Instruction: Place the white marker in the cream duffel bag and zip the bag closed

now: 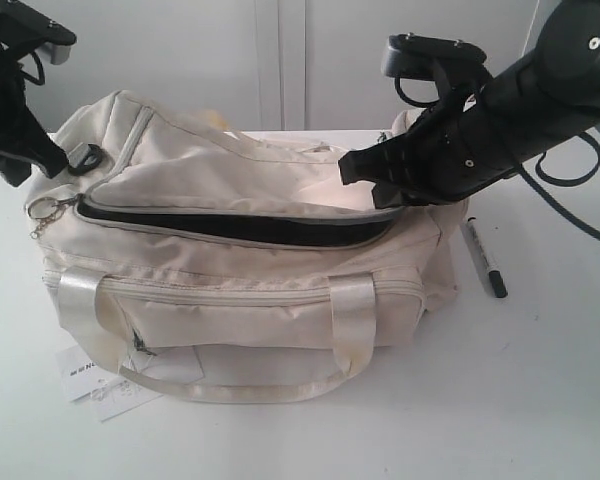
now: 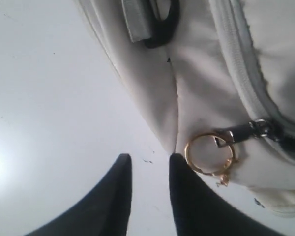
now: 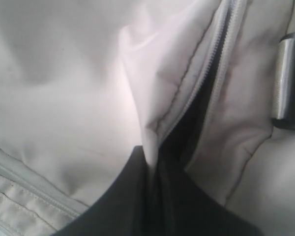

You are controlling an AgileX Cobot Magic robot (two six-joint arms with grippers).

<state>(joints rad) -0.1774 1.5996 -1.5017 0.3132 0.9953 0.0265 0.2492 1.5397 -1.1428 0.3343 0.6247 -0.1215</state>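
The cream duffel bag (image 1: 230, 270) lies on the white table with its curved top zipper standing open, showing a dark slot (image 1: 240, 225). The white marker (image 1: 483, 257) rests on the table just right of the bag, black cap toward the front. My right gripper (image 1: 352, 168) (image 3: 152, 155) is shut on the bag's upper flap beside the zipper's right end. At the bag's left end, my left gripper (image 1: 52, 160) (image 2: 148, 157) is open with nothing between its fingers. The zipper's gold ring (image 2: 209, 153) hangs right next to it, untouched.
White paper tags (image 1: 95, 385) lie at the bag's front left corner. One shiny strap handle hangs over the bag's front. A black D-ring (image 1: 85, 158) sits at the left end. A pale wall stands close behind. Bare table (image 1: 540, 380) spreads to the front right.
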